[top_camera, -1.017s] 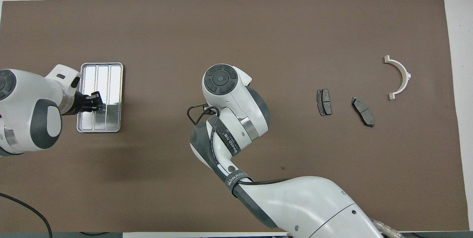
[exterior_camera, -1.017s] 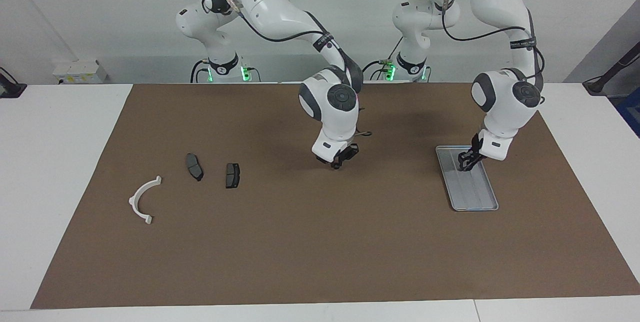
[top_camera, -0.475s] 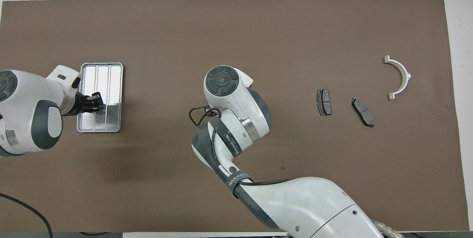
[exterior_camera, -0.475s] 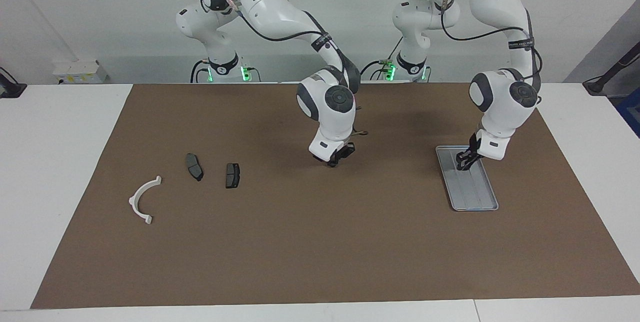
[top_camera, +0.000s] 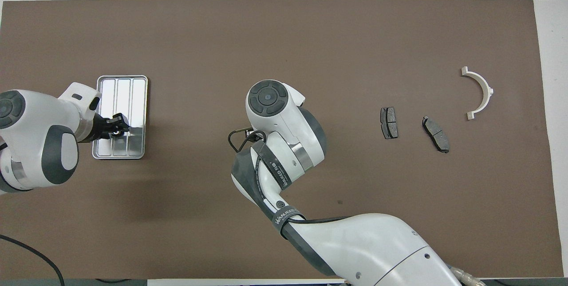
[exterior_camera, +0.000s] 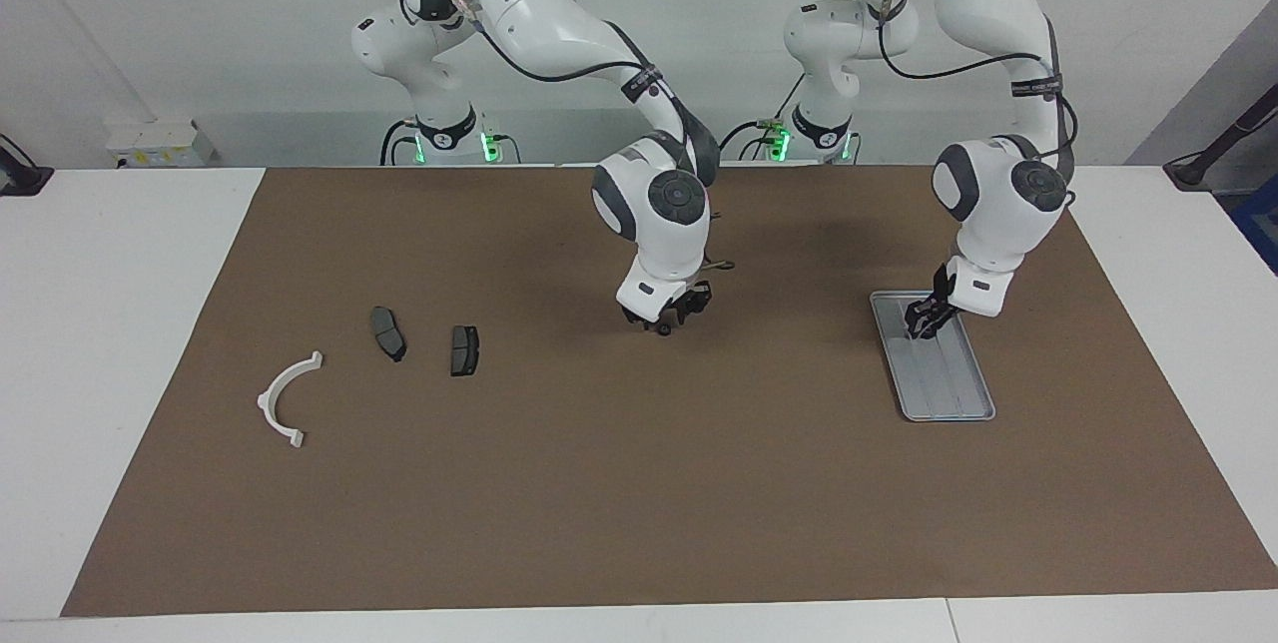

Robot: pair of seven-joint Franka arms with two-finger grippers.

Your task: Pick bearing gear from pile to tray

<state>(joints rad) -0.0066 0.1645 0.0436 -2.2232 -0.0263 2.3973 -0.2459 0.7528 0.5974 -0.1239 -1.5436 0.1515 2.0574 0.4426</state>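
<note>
One tray (exterior_camera: pixel 973 412), lengthwise away from robots.

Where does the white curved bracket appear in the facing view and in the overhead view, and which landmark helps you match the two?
Facing view: the white curved bracket lies low at the picture's left, on the brown mat.
Overhead view: it lies at the picture's right, above mid-height.
Shared landmark: the two dark brake pads lie beside it in both views, between it and the tray.
</note>
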